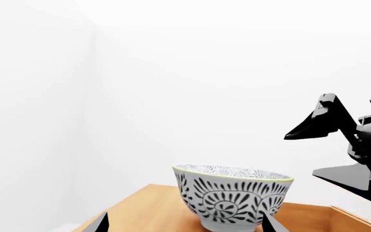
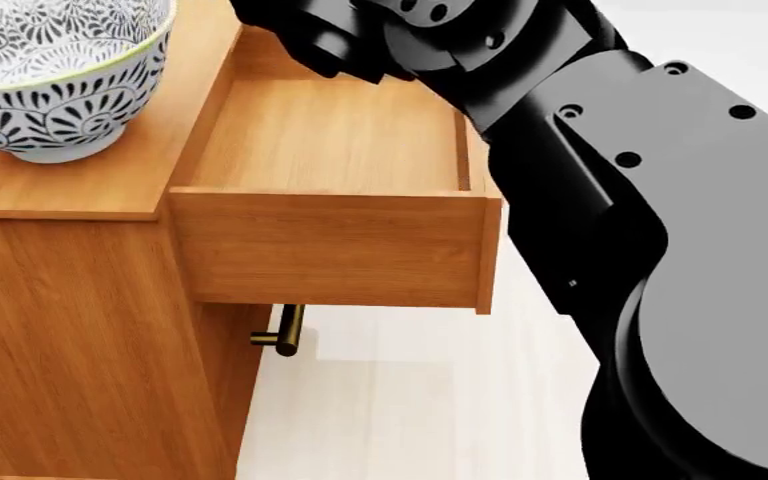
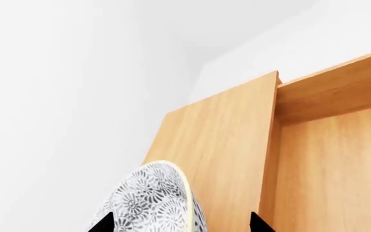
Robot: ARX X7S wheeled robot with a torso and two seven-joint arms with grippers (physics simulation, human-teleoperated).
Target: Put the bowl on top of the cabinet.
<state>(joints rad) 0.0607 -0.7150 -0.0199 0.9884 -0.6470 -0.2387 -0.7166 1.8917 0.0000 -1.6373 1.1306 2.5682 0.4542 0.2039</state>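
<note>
- The bowl (image 2: 51, 75) stands upright on the flat top of the cabinet (image 2: 64, 300), resting on its small foot, with its open mouth facing straight up.
- The bowl is round, so it has no long axis across. Its own centre line runs vertically, from foot to rim.
- In the head view the bowl sits at the far left of the cabinet top, partly cut off by the picture's edge. A strip of bare wood shows between it and the front edge of the top.
- The bowl is white with a dense dark leaf and spiral pattern, inside and out, and has a pale greenish rim.
- To the right of the bowl, a drawer (image 2: 337, 240) is pulled out from the cabinet. Its interior shows bare wood.
- A brass bar handle (image 2: 284, 330) shows just under the open drawer.
- The left hand (image 1: 185, 227) is released: in the left wrist view its two dark fingertips stand apart, one on each side of the bowl's base. I cannot tell if they touch it.
- The right hand (image 3: 179, 224) is also released. Only the tips of its two fingers show in the right wrist view, spread apart, with the bowl's rim showing between them.
- The right arm (image 2: 651, 250), light grey and black and bulky, reaches over the open drawer in the head view.
- Also in the left wrist view, the right hand hangs in the air beside the bowl, clear of it.
</note>
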